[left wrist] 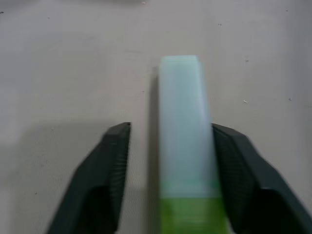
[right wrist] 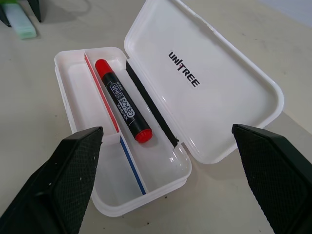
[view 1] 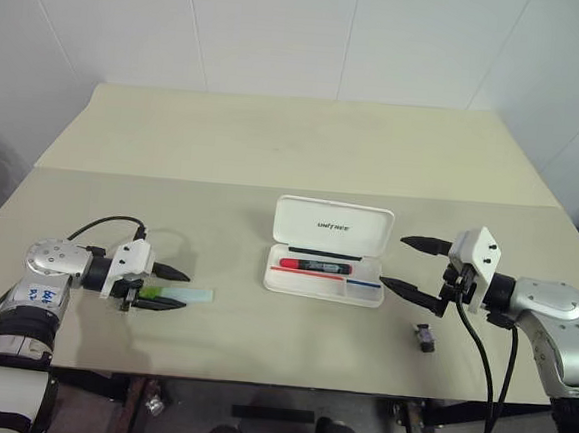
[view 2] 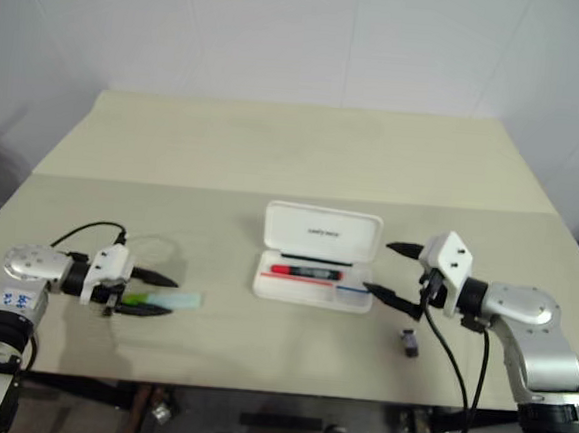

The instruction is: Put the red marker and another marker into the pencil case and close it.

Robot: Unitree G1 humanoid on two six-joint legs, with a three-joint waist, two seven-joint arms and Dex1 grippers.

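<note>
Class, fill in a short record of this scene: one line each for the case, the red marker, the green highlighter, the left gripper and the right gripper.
pencil case: open on the table, lid raised
red marker: lying inside the case
green highlighter: on the table, left of the case
left gripper: fingers either side of the highlighter
right gripper: open, empty, beside the case

The setting is looking like a robotics lab or test room rather than a home. A plain beige table (view 1: pixel 305 148) is standing against bare white panelled walls (view 1: pixel 284 26), cables (view 1: pixel 480 342) are trailing from the robot arms, and a white case (right wrist: pixel 195 83) printed "UNITREE" is lying open with a whiteboard marker (right wrist: pixel 122 105) inside.
</note>
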